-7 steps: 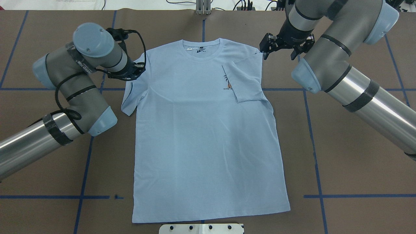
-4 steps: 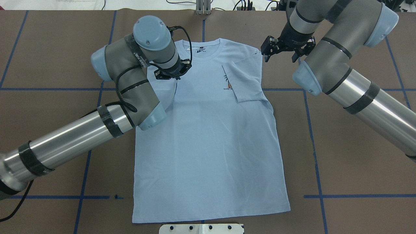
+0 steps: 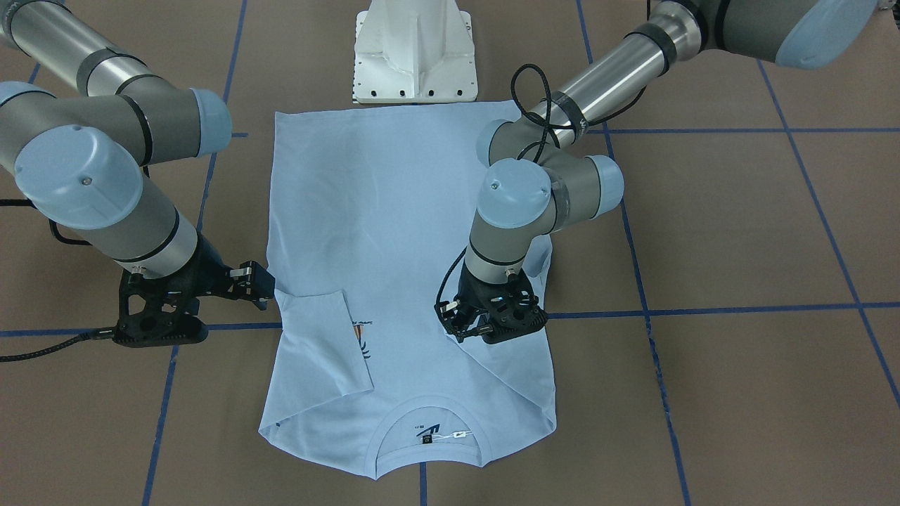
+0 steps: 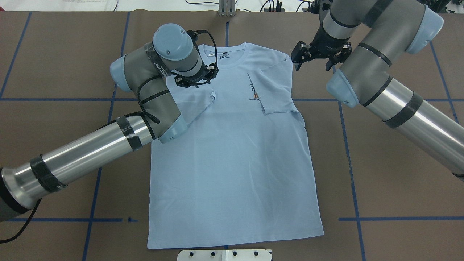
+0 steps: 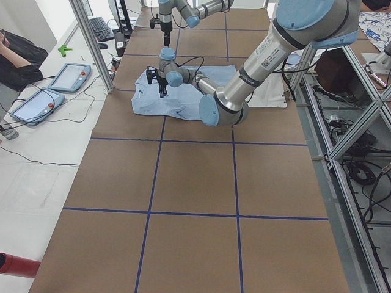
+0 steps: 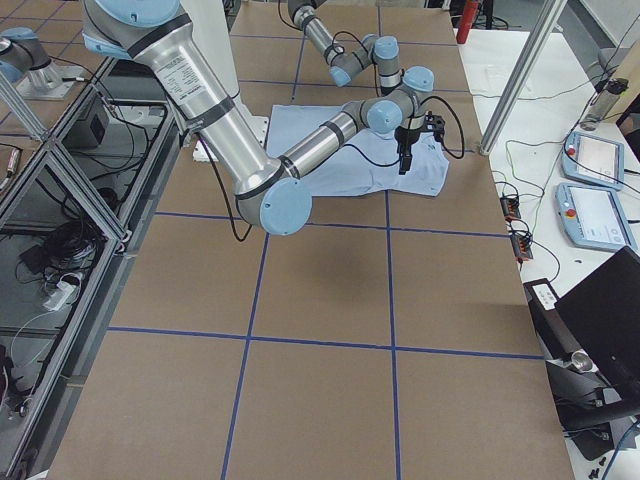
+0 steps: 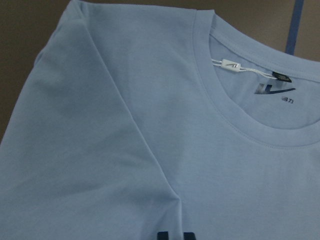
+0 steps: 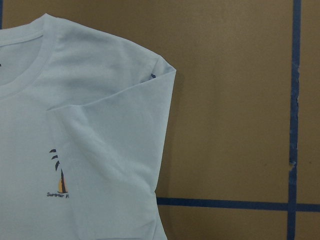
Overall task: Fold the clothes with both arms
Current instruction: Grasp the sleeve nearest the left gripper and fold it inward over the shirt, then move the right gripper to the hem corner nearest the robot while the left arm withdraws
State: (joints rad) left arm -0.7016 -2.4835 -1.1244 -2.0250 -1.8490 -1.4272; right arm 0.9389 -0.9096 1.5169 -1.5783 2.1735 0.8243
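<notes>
my left gripper sits over the t-shirt's left shoulder, folded-in left sleeve just hemward of it; can't tell if its jaws are parted. my right gripper, jaws spread, empty, hangs just off the right shoulder. shirt lies flat, long axis hem-to-collar, hem nearest my base.

"Summer" beneath T-shirt palm print
</notes>
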